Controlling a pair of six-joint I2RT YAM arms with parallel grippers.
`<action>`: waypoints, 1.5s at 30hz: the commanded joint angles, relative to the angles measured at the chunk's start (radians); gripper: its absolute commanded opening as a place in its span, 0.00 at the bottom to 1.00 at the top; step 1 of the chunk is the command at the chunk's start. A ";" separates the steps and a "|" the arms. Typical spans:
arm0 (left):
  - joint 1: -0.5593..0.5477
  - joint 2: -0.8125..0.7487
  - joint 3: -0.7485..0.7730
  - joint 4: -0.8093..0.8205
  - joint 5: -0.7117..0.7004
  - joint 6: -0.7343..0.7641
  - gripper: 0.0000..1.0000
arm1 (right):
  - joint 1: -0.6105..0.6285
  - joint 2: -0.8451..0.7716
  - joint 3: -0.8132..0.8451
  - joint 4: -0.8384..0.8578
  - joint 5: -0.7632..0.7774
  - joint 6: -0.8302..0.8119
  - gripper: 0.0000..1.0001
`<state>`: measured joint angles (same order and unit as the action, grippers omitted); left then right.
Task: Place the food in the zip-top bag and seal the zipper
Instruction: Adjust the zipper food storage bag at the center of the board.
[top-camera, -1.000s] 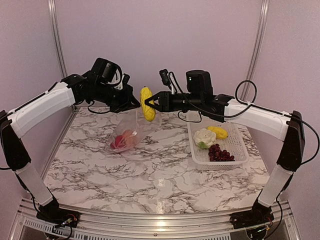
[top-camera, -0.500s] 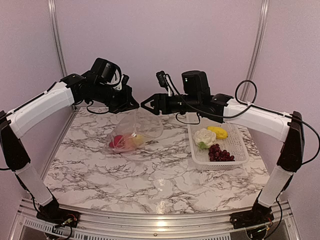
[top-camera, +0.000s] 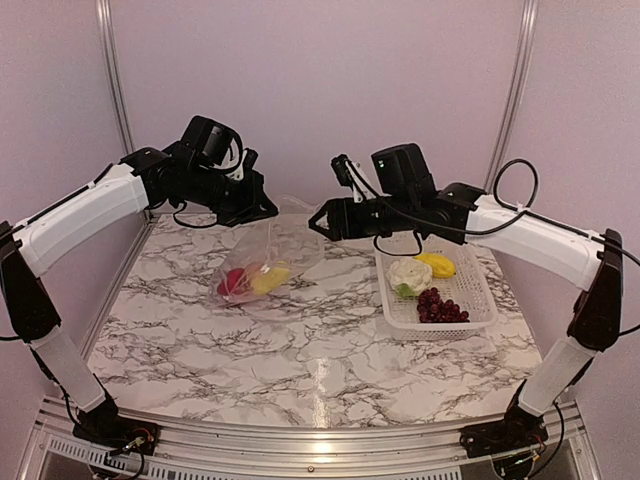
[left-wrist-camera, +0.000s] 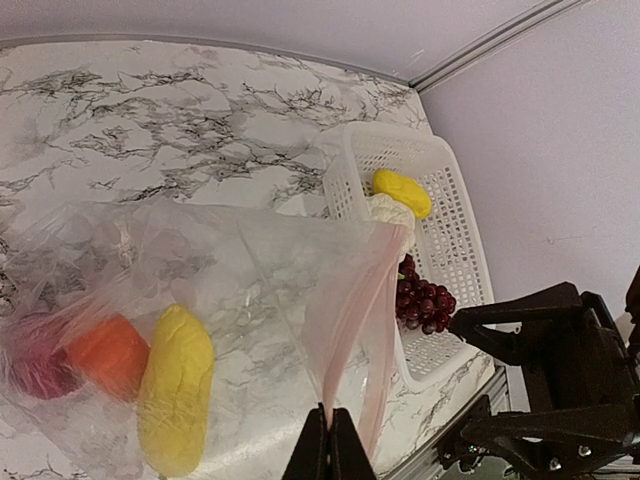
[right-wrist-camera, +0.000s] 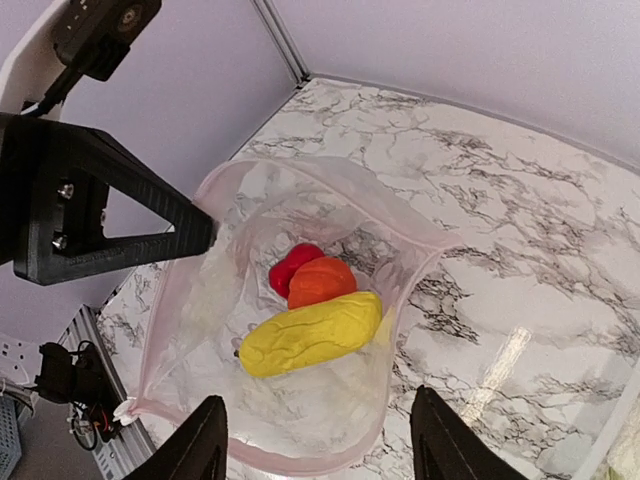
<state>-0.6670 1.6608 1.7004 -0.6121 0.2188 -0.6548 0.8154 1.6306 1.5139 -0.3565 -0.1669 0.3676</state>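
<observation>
Left wrist view: left claw (left-wrist-camera: 328, 446) pinches the zip-top bag (left-wrist-camera: 250, 270) at its rim, holding its mouth up for loading; right claw (top-camera: 322, 219) hangs wide and empty beside it.

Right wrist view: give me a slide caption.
Open right gripper over clear crinkly zip-top bag holding yellow piece, orange round fruit, red pepper.

Can glimpse only a sliver of the cauliflower (left-wrist-camera: 391, 209) and part of the grape bunch (left-wrist-camera: 424, 300) past the rim of the zip-top bag (left-wrist-camera: 250, 250) from the left wrist, with the red pepper (left-wrist-camera: 35, 365) blurred by crinkled plastic there and half hidden behind the orange fruit (right-wrist-camera: 322, 282) from the right wrist.
</observation>
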 joint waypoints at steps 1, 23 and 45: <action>-0.002 -0.015 -0.012 -0.003 -0.006 0.016 0.00 | 0.007 0.051 0.019 -0.133 0.068 0.049 0.59; -0.002 0.005 0.142 -0.224 -0.119 0.206 0.00 | 0.001 0.239 0.378 -0.238 -0.200 0.141 0.00; -0.002 -0.041 0.048 -0.164 -0.198 0.195 0.00 | -0.047 0.195 0.425 -0.274 -0.221 0.129 0.42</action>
<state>-0.6670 1.6077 1.7573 -0.7681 0.0387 -0.4816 0.8051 1.8553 1.9121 -0.5831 -0.3840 0.5121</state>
